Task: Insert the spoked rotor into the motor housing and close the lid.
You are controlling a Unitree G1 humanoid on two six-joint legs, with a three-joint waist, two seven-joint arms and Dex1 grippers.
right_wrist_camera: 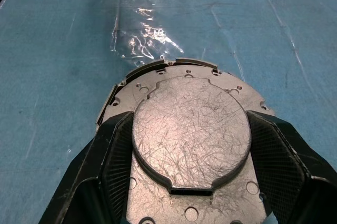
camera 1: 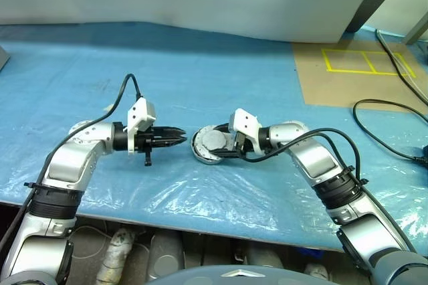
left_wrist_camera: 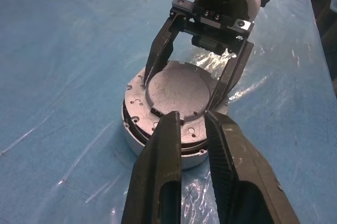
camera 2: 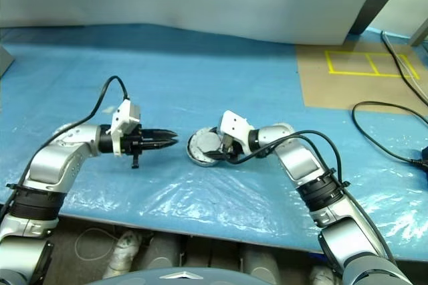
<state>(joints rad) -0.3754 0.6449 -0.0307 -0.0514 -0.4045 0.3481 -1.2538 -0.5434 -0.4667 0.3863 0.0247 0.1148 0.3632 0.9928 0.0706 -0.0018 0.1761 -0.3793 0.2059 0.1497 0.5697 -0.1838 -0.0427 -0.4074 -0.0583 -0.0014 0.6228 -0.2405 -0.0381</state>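
Round grey metal lid (left_wrist_camera: 176,95), smooth silver-grey face up, sits on round silver-rimmed motor housing (left_wrist_camera: 138,141), mid blue plastic-covered table (camera 1: 221,71). Right gripper (left_wrist_camera: 184,84) w/ black fingers spread wide, straddling lid's raised centre disc on both sides. Left gripper (camera 1: 179,137) just left of the stack, fingers nearly pressed together, nothing between them.

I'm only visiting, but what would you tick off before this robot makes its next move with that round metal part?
1. Lid on the motor housing, smooth face up: ok.
2. Lid seated flush all round: cannot tell; a dark gap shows at one edge.
3. Right gripper spread, a finger on each side of the lid's raised centre: ok.
4. Left gripper beside the housing, nearly closed, holding nothing: ok.
5. Spoked rotor inside: cannot tell, covered.
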